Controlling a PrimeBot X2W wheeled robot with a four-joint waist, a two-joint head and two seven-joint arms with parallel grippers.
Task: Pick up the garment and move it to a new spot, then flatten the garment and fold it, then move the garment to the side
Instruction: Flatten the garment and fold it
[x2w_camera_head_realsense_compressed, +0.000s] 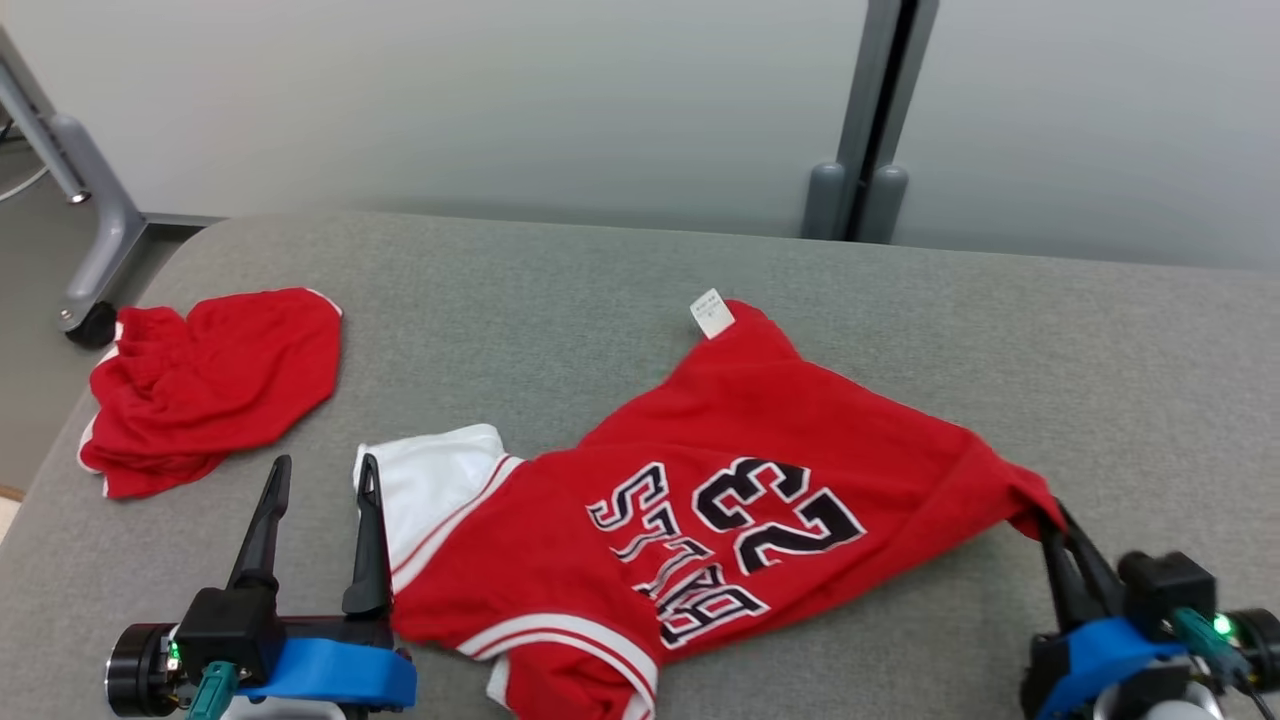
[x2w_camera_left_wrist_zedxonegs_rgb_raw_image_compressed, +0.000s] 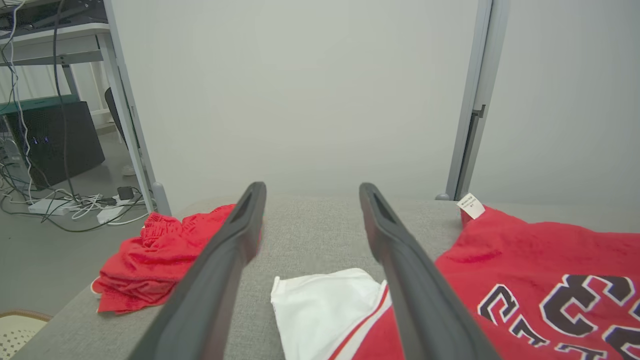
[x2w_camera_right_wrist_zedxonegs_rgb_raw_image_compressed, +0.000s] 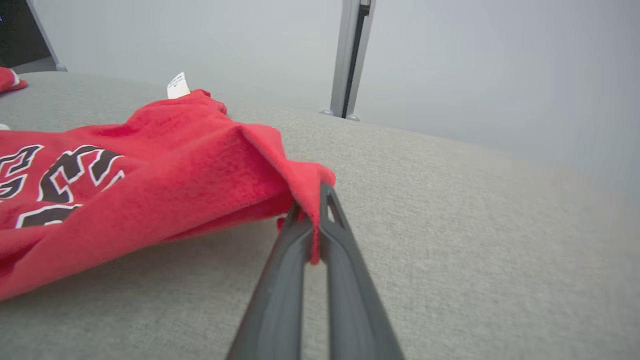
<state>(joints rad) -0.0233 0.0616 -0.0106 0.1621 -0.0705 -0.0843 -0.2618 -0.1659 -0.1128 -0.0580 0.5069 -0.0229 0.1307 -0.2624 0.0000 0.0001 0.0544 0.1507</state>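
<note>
The garment is a red jersey with black lettering, the number 23 and white trim, lying crumpled on the grey table. A white tag sticks up at its far edge. My right gripper is shut on the jersey's right corner; in the right wrist view the red cloth is pinched between the two fingers and lifted slightly. My left gripper stands open at the lower left, just left of the jersey's white sleeve, with nothing between its fingers.
A second red cloth lies bunched at the table's left edge. A grey wall with a vertical post stands behind the table. A wheeled frame leg and floor cables lie off to the left.
</note>
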